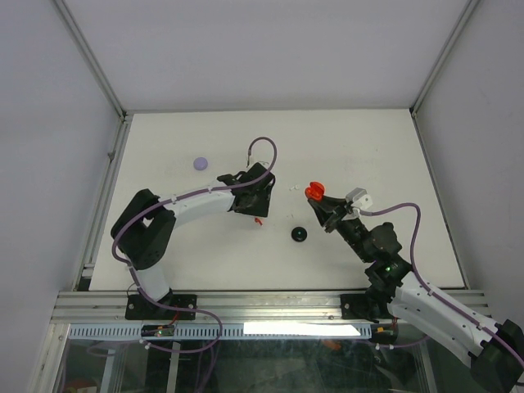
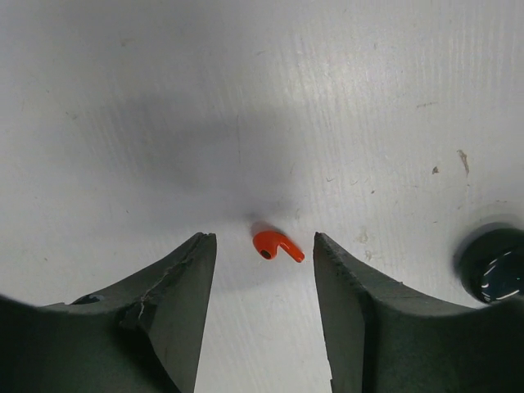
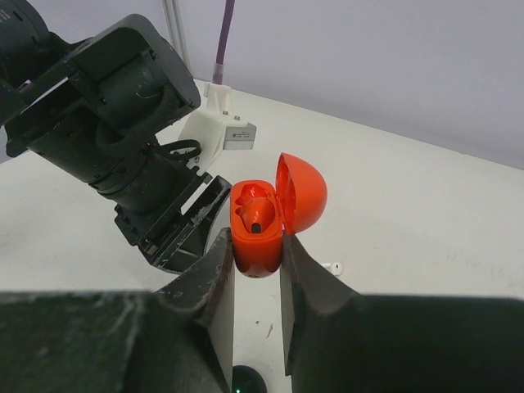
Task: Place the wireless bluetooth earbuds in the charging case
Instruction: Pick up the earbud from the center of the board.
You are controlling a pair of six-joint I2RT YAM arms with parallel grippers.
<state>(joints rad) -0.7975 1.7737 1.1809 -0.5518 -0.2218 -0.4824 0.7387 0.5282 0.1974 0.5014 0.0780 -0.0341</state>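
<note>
Your left fingers (image 2: 184, 295) stand spread on either side of the red earbud (image 2: 277, 245), which lies on the surface (image 2: 123, 123) between their tips, touching neither. Your right fingers (image 3: 315, 286) clamp the open red charging case (image 3: 258, 239).

1. Between your left gripper's (image 2: 264, 241) dark grey fingers (image 2: 172, 311) lies an orange-red earbud (image 2: 278, 246) on the scuffed white table (image 2: 123, 98).
2. To that gripper's right you see a glossy black case (image 2: 491, 266).
3. Your right gripper (image 3: 255, 246) holds an orange-red case (image 3: 260, 233), the same colour inside.
4. Just beyond its fingers lies a white earbud (image 3: 332, 267).
</note>
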